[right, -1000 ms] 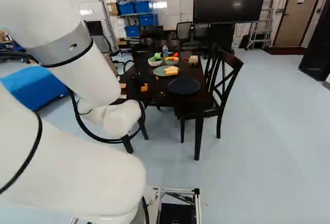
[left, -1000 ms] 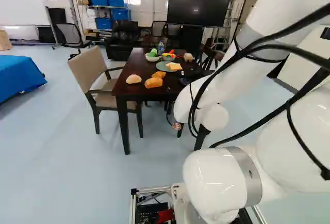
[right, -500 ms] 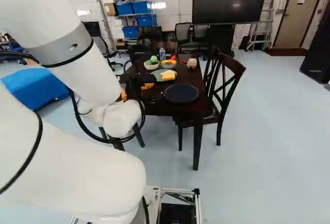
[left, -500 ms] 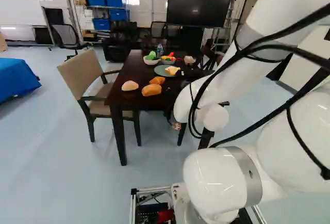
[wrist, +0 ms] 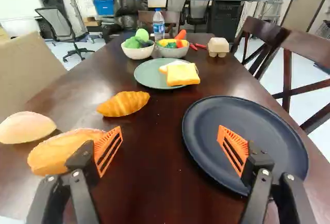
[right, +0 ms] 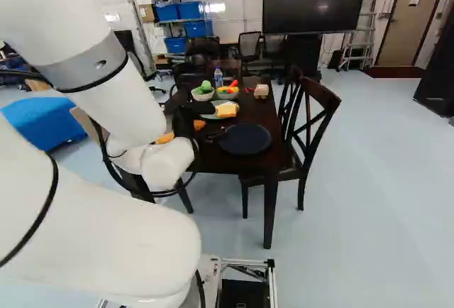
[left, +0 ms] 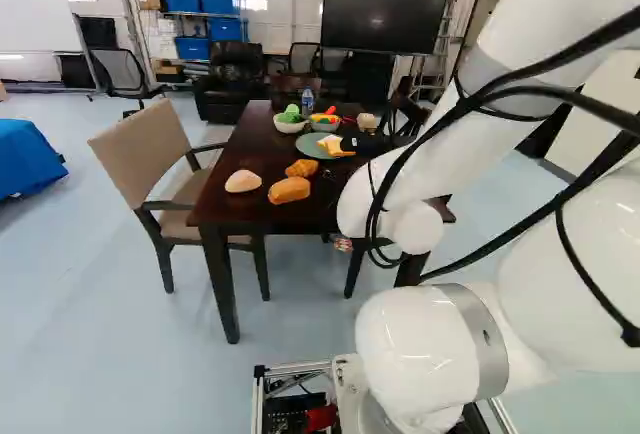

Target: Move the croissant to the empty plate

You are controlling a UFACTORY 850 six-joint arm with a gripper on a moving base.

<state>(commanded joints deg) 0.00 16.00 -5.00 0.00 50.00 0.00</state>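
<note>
The black two-fingered claw with orange pads [right: 206, 121] is hovering over the near part of the dark brown wooden tabletop [wrist: 154, 182], its fingers standing spread. The golden ridged croissant [wrist: 124, 104] is lying ahead of it, between the long orange-brown bread roll [wrist: 59, 154] and the round grey-green plate [wrist: 147, 74]. The round navy plate [wrist: 232, 110] is sitting at the tabletop's corner beside the dark cross-backed chair [right: 312, 120].

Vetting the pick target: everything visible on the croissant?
The croissant is golden-orange, banded crosswise, slightly curved and apparently whole; its smooth surface looks like moulded toy material. It lies lengthwise on the dark table, between the long orange bread roll and the green plate. Only the table touches it; the open gripper isn't gripping it.
</note>
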